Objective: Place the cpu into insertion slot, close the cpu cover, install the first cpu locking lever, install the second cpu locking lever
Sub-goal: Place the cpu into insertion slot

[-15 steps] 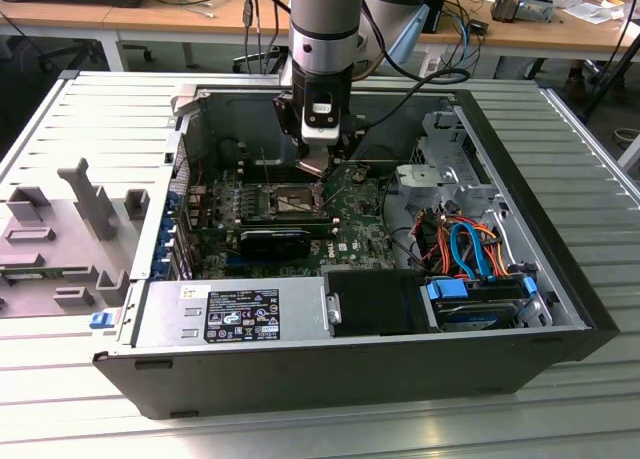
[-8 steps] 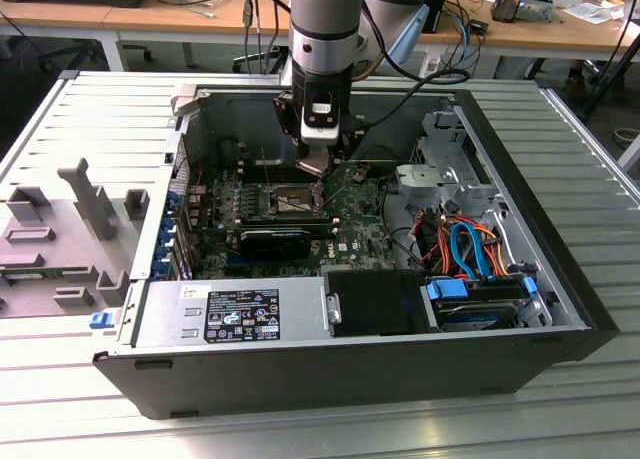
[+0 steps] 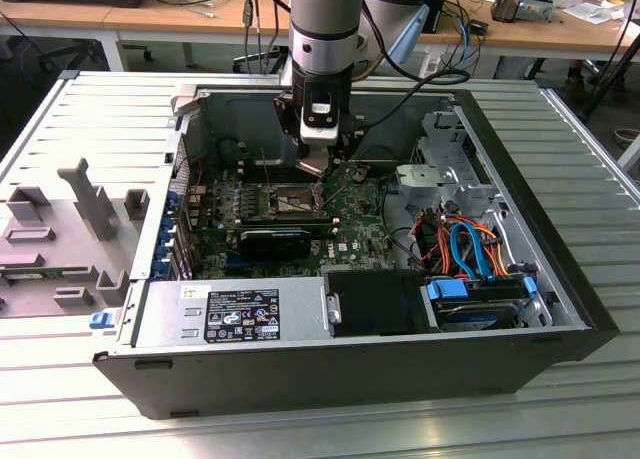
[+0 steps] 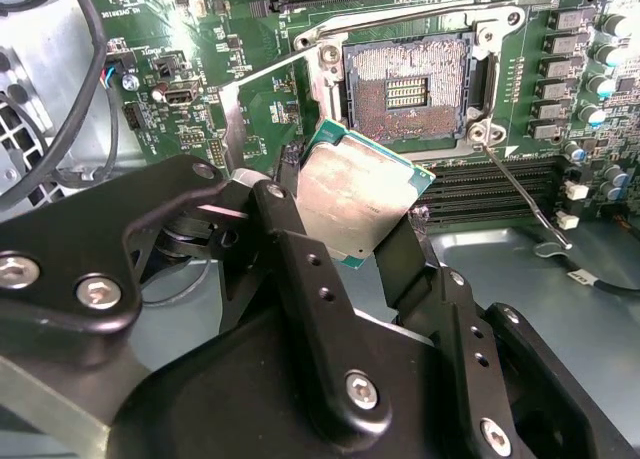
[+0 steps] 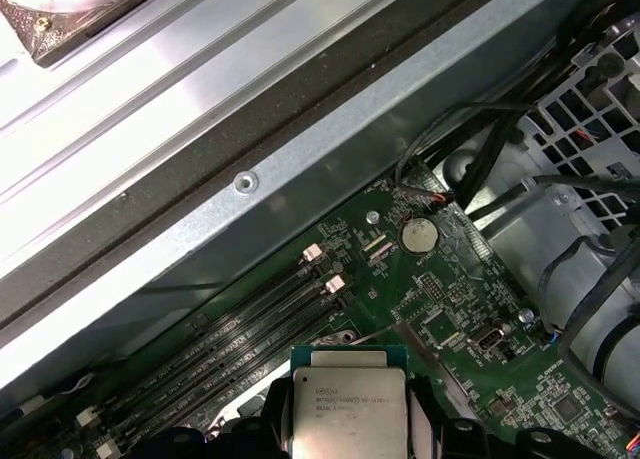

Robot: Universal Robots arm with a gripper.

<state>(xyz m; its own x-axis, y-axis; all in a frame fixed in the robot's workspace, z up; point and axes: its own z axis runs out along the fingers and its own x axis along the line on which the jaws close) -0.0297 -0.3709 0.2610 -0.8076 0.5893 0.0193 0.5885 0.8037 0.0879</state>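
**Where things sit in the case**

I have the case [image 3: 300, 369] lying open on the table [image 3: 100, 109]. Inside, the insertion slot [image 4: 408, 89] sits in the motherboard [image 4: 230, 49], with the memory slots [image 4: 490, 184] beside it. The cpu [image 4: 360, 199] is clamped between the fingers of my gripper [image 4: 345, 219], above the board and apart from the slot. The power supply [image 3: 230, 314] lines the wall nearest the exterior camera, with the drive [image 3: 480, 304] on the exterior view's right of it.

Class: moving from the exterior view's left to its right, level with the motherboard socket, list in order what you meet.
Grey plastic fixture → insertion slot → silver drive cage → case wall. The gripper, shut on the cpu, overlaps the slot, so it is left out.
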